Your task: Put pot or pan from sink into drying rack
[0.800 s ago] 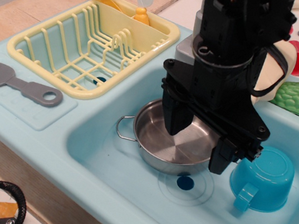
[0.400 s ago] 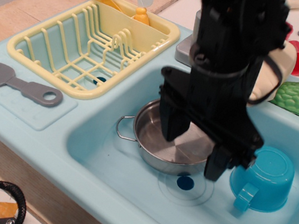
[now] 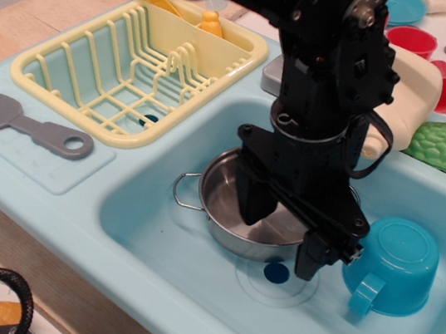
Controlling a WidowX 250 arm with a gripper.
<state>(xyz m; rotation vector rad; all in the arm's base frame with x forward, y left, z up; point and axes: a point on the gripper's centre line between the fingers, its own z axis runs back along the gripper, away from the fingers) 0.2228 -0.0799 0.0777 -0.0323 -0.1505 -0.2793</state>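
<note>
- Pot (image 3: pixel 226 205) sitting in sink (image 3: pixel 160 250), beside blue cup (image 3: pixel 393 268).
- Gripper (image 3: pixel 281 230) spread wide, straddling near rim, apparently gripping nothing.
- Lower slightly, clamp rim squarely, then lift toward drying rack (image 3: pixel 128 69).

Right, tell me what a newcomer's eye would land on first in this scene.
The big black gripper dominates the middle, its fingers open and straddling the near rim of the shiny steel pot in the light blue sink. Right of it lies a blue cup upside down. At the upper left, the pale yellow drying rack stands beside the sink, with a grey toy fork in front of it.
</note>
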